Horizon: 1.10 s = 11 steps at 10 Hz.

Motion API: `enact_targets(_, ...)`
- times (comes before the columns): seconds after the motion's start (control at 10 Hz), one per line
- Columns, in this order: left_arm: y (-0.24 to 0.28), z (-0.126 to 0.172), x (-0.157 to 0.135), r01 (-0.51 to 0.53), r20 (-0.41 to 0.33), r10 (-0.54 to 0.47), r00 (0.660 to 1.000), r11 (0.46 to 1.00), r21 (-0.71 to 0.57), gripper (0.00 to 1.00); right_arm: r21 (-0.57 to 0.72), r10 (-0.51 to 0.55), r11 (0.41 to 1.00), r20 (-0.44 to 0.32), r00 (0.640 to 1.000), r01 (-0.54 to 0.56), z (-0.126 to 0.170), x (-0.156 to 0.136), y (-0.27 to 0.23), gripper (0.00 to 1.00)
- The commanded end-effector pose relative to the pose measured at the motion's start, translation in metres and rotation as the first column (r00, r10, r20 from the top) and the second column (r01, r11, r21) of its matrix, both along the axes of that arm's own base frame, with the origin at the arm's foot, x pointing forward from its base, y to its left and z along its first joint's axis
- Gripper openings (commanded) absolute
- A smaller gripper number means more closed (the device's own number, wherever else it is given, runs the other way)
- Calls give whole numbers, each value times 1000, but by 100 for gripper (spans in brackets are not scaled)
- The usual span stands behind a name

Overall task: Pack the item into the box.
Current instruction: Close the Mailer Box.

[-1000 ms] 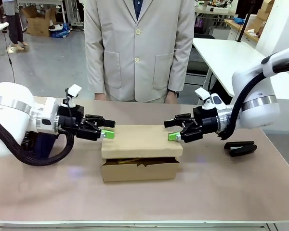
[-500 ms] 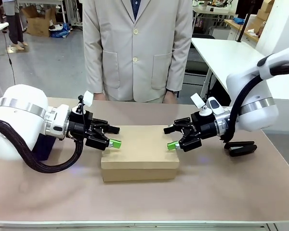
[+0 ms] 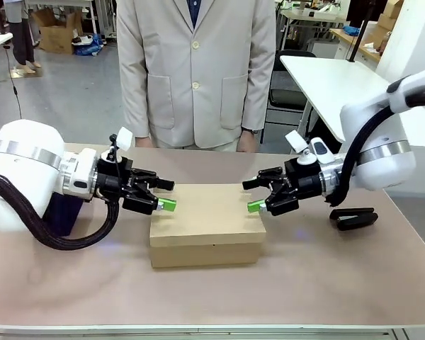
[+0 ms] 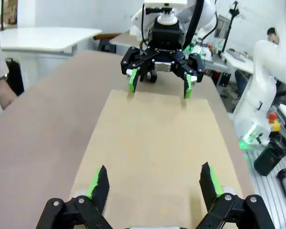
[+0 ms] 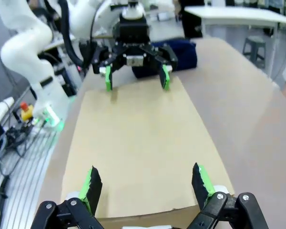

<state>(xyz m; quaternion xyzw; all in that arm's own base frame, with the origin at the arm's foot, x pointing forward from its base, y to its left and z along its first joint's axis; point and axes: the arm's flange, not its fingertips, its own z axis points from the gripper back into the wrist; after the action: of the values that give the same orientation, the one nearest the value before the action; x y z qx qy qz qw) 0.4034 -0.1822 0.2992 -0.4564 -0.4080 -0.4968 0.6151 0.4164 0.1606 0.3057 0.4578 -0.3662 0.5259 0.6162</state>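
a white table [image 3: 333, 81] stands on a grey floor [image 3: 71, 106]; far left of it, an open cardboard carton [image 3: 57, 32] sits.

Between the left end effector [image 3: 163, 195] and the right end effector [image 3: 251, 195] the closed box [image 3: 207, 225] lid lies flat and bare, open room above it. To the right of the right end effector a black stapler [image 3: 353, 218] sits on the tabletop [image 3: 326, 283]. Beyond both, a person [image 3: 195, 71] stands at the far edge.
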Motion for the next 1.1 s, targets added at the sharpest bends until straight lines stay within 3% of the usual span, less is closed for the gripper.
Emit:
enact_targets(0.0,30,21,-9,41,-6,-43,999,984,-173,100,155,-102,980,-164,981,127,33,-5,-27,100)
enact_targets(0.1,49,32,-12,14,-109,-38,993,976,-216,100,159,-157,964,-298,942,211,45,-6,-39,100)
enact_targets(0.2,61,42,-15,20,-220,-75,973,971,-240,100,138,-209,953,-352,912,271,51,-9,-45,100)
enact_targets(0.3,68,49,-14,-42,-200,-19,980,954,-298,100,94,-288,941,-290,913,326,55,-13,-43,100)
enact_targets(0.4,42,32,-7,32,-104,-55,993,977,-210,100,135,-126,977,-257,958,165,39,2,-42,100)
enact_targets(0.5,42,32,-7,32,-104,-55,993,977,-210,100,135,-126,977,-257,958,165,39,2,-42,100)
enact_targets(0.6,62,42,-9,12,-160,-56,986,964,-265,100,126,-198,962,-294,935,243,49,-1,-53,100)
enact_targets(0.7,68,47,-8,54,-321,-141,936,963,-263,100,102,-225,955,-370,901,280,53,2,-57,100)
enact_targets(0.8,92,64,-15,38,-451,-158,878,964,-263,100,48,-323,914,-514,795,402,69,1,-84,100)
enact_targets(0.9,128,80,-22,-53,-608,-107,786,970,-239,100,12,-350,879,-663,662,477,84,-4,-122,100)
enact_targets(1.0,153,88,-33,-79,-735,-53,677,986,-144,100,-52,-338,885,-756,561,463,91,-15,-149,100)
